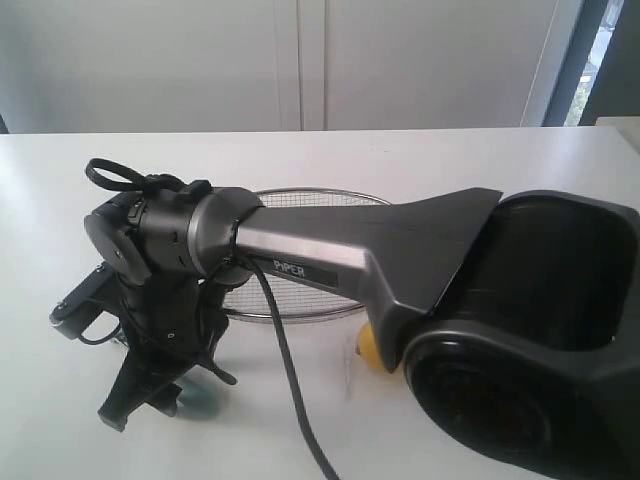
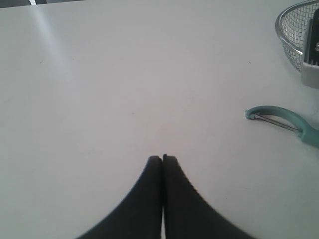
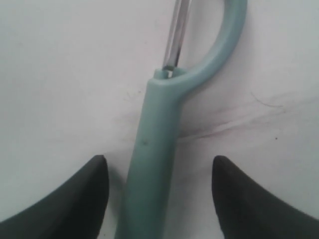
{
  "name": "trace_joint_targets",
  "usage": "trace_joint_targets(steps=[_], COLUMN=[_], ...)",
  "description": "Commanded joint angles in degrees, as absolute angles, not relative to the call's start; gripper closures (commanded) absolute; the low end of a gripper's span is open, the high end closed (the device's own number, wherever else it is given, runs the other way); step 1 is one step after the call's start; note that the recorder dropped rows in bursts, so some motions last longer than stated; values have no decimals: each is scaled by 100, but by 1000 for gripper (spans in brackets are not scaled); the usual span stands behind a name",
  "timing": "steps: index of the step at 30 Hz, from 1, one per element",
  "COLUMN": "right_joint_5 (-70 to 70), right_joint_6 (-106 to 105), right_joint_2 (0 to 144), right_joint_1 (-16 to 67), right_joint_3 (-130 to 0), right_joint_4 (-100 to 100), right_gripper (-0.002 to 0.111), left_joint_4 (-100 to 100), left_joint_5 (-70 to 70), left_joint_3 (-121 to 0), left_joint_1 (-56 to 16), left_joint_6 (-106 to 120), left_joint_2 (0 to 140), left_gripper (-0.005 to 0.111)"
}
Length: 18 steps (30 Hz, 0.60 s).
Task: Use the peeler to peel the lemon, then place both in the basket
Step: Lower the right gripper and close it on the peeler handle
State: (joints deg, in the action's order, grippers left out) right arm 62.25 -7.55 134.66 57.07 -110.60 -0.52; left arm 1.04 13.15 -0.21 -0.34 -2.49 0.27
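At lower left of the exterior frame, the right gripper (image 1: 145, 400) hangs over the pale teal peeler (image 1: 200, 402) on the white table (image 1: 450, 160), its jaws spread wide and empty.

Seen from the right wrist, the peeler's thick handle runs between the two fingers without touching either, and it sits closer to one than the other. An uneven squeeze would likely shove or twist the rounded plastic before it is pinned. The lemon (image 1: 369, 345) lies at lower centre, mostly hidden behind the outstretched arm, just in front of the wire-mesh basket (image 1: 300, 195) at mid-frame. A careless lift of that arm might send it rolling. The left gripper (image 2: 163, 159), clenched on nothing, rests apart from the peeler, so nothing steadies the fruit.
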Motion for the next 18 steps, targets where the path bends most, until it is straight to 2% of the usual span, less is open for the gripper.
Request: trace_joint_targets(steps=[1,18], right_joint_5=[6285,6442], right_joint_6=[-720,-720], right_joint_2=[13471,13556], right_joint_1=[5705,5705], right_joint_3=[-11078,-11078], right_joint_4=[-120,-110], right_gripper=[56,57], left_joint_4=[91,91], left_joint_5=[1335,1335], left_joint_3=[0,0], left_joint_1=[-66,-66], left_joint_6=[-229,-229], left_joint_2=[0,0], left_gripper=[107,107])
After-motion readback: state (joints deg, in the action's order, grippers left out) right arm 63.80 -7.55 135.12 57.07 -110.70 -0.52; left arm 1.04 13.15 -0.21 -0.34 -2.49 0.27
